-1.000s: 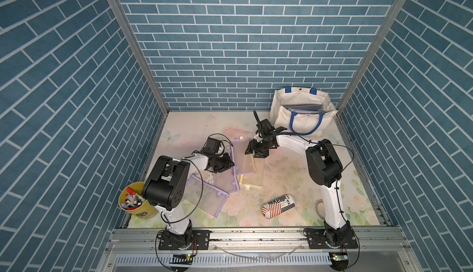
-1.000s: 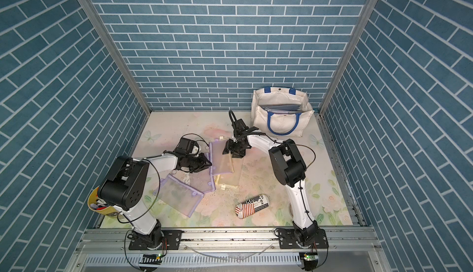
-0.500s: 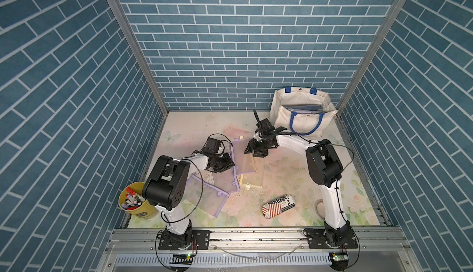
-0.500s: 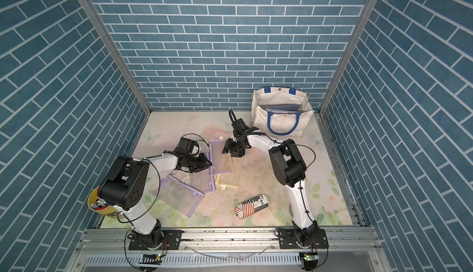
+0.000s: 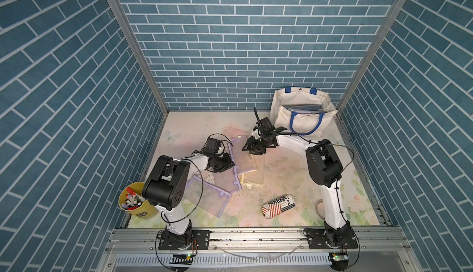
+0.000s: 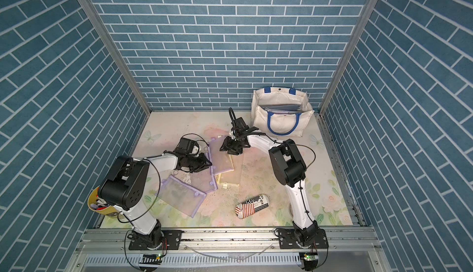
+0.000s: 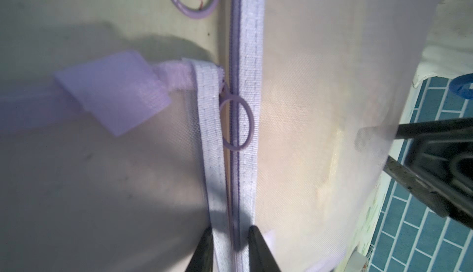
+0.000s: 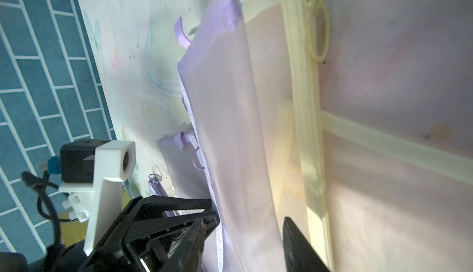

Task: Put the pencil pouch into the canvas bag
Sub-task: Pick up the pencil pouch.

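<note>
Okay, left gripper (image 7: 230,245) is pinching the purple pencil pouch (image 7: 320,104) by its zipper edge, with the right gripper (image 8: 248,245) spread around the far edge. I'd close fully on fabric before lifting; the canvas bag (image 5: 302,122) sits behind the right gripper.

Right tool (image 5: 249,148): the jaw gap has narrowed over the last second. The jaws now stand closer on either side of the far end of the purple mesh pouch (image 5: 243,160). In both top views the tool has shifted marginally left.
</note>
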`<state>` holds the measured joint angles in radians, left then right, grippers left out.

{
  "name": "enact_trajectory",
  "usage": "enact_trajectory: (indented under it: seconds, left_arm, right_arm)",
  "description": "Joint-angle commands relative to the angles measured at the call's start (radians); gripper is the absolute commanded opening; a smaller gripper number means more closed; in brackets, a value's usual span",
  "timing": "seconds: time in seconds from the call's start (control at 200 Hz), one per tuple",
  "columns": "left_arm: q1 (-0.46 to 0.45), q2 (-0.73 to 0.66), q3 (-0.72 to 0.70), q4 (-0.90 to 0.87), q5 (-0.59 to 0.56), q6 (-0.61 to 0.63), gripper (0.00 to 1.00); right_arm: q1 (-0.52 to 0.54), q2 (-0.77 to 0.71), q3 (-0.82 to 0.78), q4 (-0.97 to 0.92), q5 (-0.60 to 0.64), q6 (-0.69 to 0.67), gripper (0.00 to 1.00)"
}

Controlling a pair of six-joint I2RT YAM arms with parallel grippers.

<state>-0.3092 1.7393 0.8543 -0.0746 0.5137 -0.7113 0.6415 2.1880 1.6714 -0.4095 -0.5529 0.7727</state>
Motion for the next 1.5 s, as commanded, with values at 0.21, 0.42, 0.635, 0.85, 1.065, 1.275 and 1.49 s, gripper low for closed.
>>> enact_trajectory:
  seconds: [0.21, 0.42, 0.635, 0.85, 1.065, 1.275, 1.49]
  left_arm:
    - [-0.011, 0.017, -0.004, -0.022, -0.018, -0.002, 0.26]
    - [-0.011, 0.017, -0.004, -0.020, -0.017, -0.002, 0.26]
    - [-0.013, 0.020, -0.003, -0.018, -0.016, -0.004, 0.26]
    - [-0.013, 0.018, -0.003, -0.019, -0.017, -0.005, 0.26]
    - [-0.014, 0.020, 0.000, -0.022, -0.017, -0.004, 0.26]
    - [-0.019, 0.020, 0.000, -0.025, -0.019, -0.003, 0.26]
    - [-0.020, 0.009, -0.001, -0.036, -0.023, 0.002, 0.26]
  right_arm:
    - [-0.009, -0.002, -0.045, 0.047, -0.018, 0.046, 0.51]
    - [-0.025, -0.002, -0.080, 0.085, -0.031, 0.083, 0.51]
    - [-0.025, 0.038, -0.086, 0.131, -0.054, 0.102, 0.51]
    - [-0.023, 0.041, -0.094, 0.168, -0.082, 0.102, 0.51]
    - [-0.019, 0.042, -0.093, 0.216, -0.099, 0.109, 0.51]
    - [-0.022, 0.116, -0.008, 0.216, -0.113, 0.120, 0.40]
    - [-0.022, 0.106, -0.018, 0.201, -0.102, 0.102, 0.08]
